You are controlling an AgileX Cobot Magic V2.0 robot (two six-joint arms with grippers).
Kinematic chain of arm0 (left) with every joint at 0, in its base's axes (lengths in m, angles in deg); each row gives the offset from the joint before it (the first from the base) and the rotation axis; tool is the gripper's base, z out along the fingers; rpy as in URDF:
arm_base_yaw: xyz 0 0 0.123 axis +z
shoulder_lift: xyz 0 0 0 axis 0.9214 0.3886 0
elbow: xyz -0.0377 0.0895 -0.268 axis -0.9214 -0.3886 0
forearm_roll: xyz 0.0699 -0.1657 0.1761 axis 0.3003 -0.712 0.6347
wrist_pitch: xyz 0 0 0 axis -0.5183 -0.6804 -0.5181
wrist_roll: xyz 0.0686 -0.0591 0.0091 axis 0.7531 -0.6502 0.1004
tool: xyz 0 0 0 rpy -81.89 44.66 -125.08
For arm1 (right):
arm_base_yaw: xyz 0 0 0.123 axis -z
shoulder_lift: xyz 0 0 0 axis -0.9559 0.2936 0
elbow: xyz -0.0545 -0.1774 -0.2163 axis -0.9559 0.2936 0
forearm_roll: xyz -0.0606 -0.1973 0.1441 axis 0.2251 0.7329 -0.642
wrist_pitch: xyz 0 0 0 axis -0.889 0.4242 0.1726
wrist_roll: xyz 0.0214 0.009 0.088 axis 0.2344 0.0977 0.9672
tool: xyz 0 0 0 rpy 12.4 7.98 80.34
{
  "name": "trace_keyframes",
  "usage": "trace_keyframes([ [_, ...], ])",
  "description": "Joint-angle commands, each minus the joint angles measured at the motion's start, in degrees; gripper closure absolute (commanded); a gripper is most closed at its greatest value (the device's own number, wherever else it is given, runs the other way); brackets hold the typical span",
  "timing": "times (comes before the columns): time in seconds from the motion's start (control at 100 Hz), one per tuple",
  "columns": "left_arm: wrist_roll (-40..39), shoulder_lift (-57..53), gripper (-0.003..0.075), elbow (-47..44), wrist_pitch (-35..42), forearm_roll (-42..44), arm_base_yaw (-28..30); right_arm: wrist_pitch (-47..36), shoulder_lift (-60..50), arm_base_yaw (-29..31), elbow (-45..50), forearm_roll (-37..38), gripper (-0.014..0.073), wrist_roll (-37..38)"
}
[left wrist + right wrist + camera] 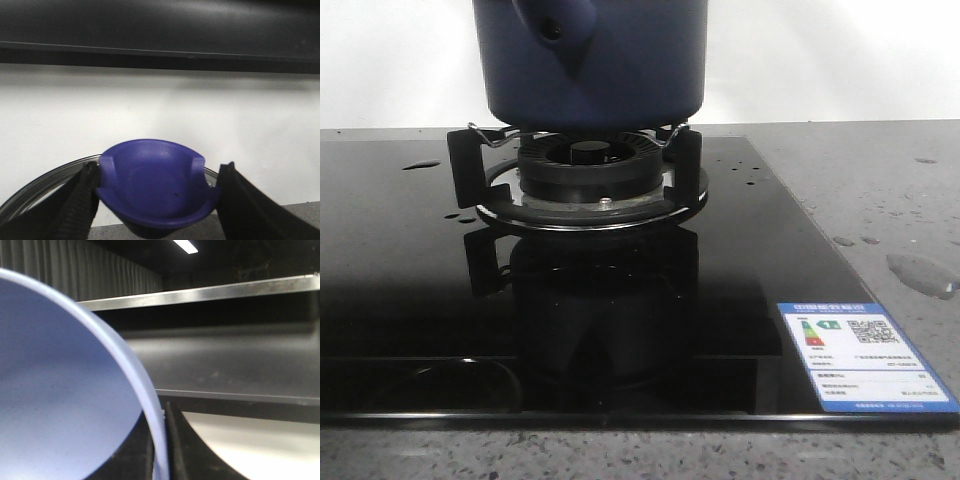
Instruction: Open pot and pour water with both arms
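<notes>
The pot (590, 65) is large, dark navy blue and cylindrical, with smooth matte sides, and it stands upright on the burner support in the middle of the black cooktop. A short tapered projection with a round hole (552, 30) sticks out from its side toward the camera. Its upper part is cut off by the top edge of the front view.

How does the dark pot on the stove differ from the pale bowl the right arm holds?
The pot is dark navy; the bowl is pale periwinkle. The pot rests on the burner stand; the bowl's rim is pinched between the right fingers. Both are blue and round.
</notes>
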Motion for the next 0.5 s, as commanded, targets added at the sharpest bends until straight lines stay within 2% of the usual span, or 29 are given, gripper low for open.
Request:
trace_keyframes([
  [0.0,0.00,-2.12,0.0312,1.99,6.27,-0.19,0.08,-5.16,-3.11,-0.21,-1.79,1.52,0.0650,-0.06],
  [0.38,0.00,-2.12,0.0312,1.99,6.27,-0.19,0.08,-5.16,-3.11,-0.21,-1.79,1.52,0.0650,-0.06],
  [0.49,0.00,-2.12,0.0312,1.99,6.27,-0.19,0.08,-2.61,-3.22,-0.21,-1.79,1.52,0.0650,-0.06],
])
